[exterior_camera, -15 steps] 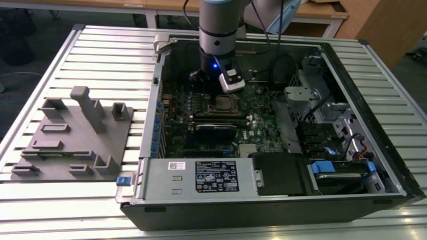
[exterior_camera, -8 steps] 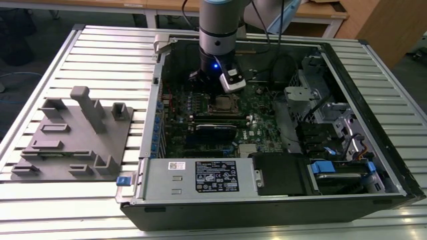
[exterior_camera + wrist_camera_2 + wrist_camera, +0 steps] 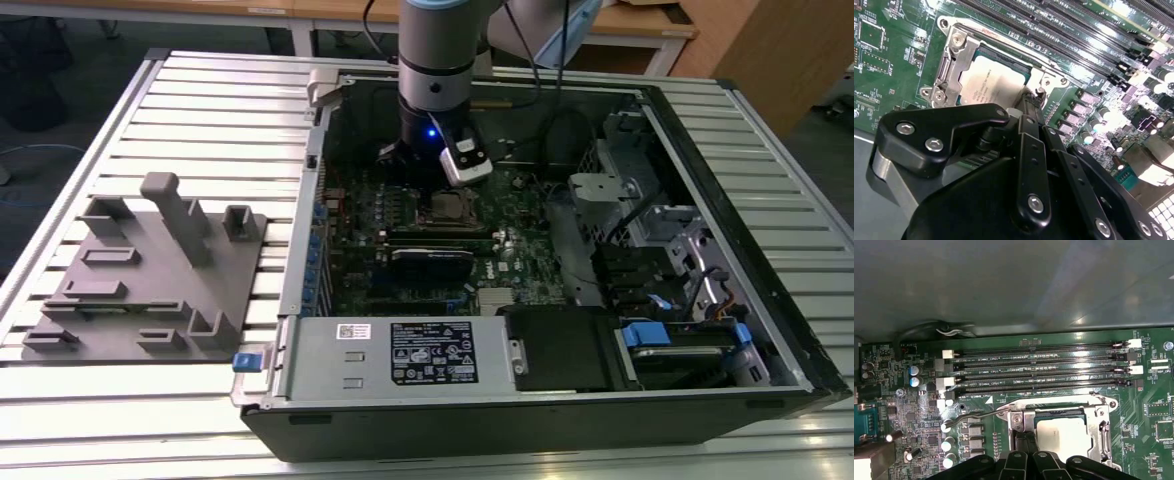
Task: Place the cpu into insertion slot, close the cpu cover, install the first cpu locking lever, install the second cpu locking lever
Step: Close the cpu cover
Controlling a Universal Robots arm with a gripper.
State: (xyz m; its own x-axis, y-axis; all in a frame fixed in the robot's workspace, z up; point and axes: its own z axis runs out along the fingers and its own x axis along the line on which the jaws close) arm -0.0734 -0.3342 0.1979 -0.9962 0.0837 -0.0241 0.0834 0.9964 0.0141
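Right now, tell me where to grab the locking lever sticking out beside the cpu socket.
Take the locking lever by its hooked free end: it juts clear of the cpu cover, while the rest is thin wire along the frame. Coming from above looks safest, since capacitors crowd its side.

The exterior view looks steeply down on the black computer case (image 3: 534,425). Both wrist views sit close over its green circuit board (image 3: 894,65) (image 3: 1149,390), sharing the silver-framed square socket (image 3: 961,65) (image 3: 1102,435).
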